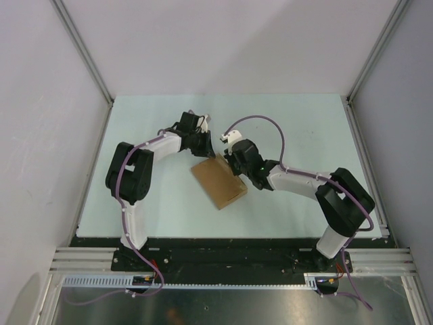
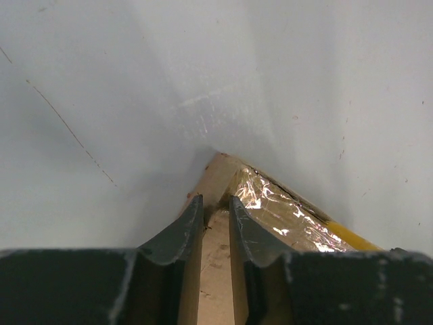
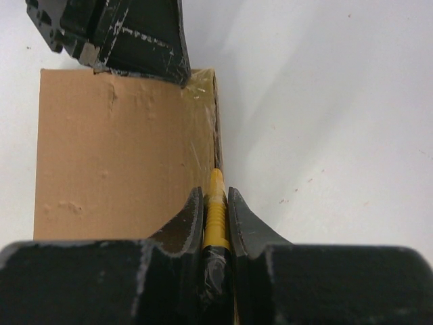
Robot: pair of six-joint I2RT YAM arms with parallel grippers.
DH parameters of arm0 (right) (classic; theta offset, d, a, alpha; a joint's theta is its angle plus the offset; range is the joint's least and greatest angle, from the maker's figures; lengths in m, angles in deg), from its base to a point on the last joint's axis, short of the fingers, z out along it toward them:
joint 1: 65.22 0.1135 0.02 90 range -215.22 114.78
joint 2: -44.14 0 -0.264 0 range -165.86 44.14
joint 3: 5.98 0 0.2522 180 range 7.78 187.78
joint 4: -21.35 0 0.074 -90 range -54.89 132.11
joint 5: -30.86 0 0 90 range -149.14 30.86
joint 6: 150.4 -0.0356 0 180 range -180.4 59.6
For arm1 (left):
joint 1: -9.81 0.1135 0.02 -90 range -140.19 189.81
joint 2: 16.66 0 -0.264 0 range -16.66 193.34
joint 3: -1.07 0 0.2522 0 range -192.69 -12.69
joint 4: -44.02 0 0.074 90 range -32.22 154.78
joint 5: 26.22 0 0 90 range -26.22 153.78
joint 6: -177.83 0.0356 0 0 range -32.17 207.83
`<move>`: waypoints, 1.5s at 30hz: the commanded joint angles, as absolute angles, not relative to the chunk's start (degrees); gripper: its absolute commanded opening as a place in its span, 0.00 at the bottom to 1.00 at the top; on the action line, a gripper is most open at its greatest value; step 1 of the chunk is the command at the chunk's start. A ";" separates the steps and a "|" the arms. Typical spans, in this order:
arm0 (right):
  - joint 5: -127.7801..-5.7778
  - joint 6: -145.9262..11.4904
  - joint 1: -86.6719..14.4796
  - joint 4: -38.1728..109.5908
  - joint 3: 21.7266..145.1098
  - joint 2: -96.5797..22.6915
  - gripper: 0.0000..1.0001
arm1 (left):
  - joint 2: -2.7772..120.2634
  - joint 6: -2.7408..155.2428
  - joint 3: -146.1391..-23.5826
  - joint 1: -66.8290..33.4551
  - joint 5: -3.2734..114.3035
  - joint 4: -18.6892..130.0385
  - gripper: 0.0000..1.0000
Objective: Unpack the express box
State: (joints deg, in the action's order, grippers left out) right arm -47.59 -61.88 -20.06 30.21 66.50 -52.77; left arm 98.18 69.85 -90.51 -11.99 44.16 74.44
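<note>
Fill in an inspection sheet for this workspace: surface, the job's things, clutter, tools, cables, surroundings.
Surface: pale table, lightly scuffed.
Job's things: express box lies flat mid-table, lid shut, with clear tape along one edge.
Clutter: nothing seen.
Tools: left tool has its fingers narrowly apart, resting on the box's far corner; right tool is shut on a yellow knife, whose tip is at the taped seam.
Cables: purple cables run along both arms, off the box.
Surroundings: white walls, metal frame posts.
</note>
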 commanded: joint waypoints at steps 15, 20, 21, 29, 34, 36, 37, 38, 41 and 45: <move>-46.04 -62.69 -19.52 38.45 60.17 -42.61 0.00 | 101.55 71.31 -90.21 -11.98 50.42 78.34 0.22; -46.83 -63.48 -19.52 40.30 58.94 -40.86 0.00 | 101.64 71.31 -90.30 -11.98 50.50 78.34 0.22; -46.92 -63.57 -19.52 40.82 58.50 -40.24 0.00 | 101.64 71.31 -90.39 -11.98 50.59 78.34 0.22; -47.27 -64.80 -19.52 44.25 57.00 -36.29 0.00 | 101.64 71.13 -90.30 -11.98 51.29 78.34 0.22; -47.71 -66.64 -19.34 46.62 56.13 -33.65 0.00 | 101.72 70.96 -90.21 -11.98 51.65 78.34 0.22; -47.97 -67.78 -19.43 48.02 55.77 -33.38 0.00 | 101.81 70.87 -90.21 -11.98 51.65 78.26 0.22; -48.15 -67.87 -19.43 48.47 55.69 -33.12 0.00 | 101.81 70.87 -90.21 -11.98 51.73 78.34 0.22; -48.33 -68.31 -19.26 49.00 55.34 -32.86 0.00 | 101.81 70.78 -90.30 -11.98 51.65 78.34 0.22; -49.29 -69.63 -19.26 49.44 54.20 -31.80 0.00 | 101.81 70.78 -90.30 -11.98 51.65 78.34 0.22; -49.56 -70.95 -18.91 50.32 53.40 -30.75 0.00 | 101.81 70.60 -90.12 -11.98 51.91 78.34 0.21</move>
State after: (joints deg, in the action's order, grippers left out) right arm -48.70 -68.81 -19.53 45.59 54.66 -33.18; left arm 98.36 69.77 -90.93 -11.99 44.53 74.88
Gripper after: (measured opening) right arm 0.150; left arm 0.218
